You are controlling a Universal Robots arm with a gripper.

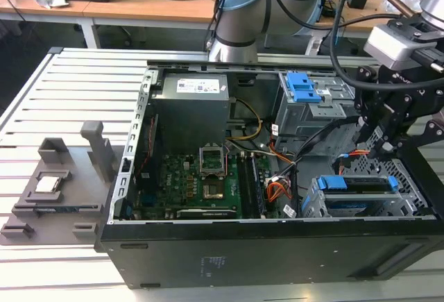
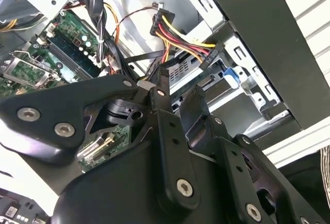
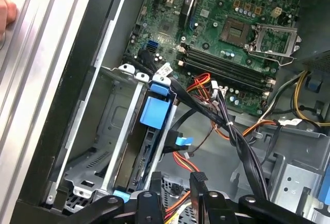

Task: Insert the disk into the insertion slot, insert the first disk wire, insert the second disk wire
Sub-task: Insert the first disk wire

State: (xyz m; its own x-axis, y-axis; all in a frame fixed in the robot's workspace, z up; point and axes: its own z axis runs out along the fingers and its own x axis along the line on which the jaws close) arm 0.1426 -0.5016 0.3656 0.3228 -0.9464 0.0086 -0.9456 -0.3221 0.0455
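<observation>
Disk sits in the slot. My gripper hovers just above it, near the coloured wires; its fingers are part open.

exterior view: open case lies on slatted table; fixture block on the table beside it, to the exterior view's left. inside the case: motherboard left, power supply behind it. tall cage back right, insertion slot in front of it, disk in the slot. gripper above, between cage and slot.
</observation>
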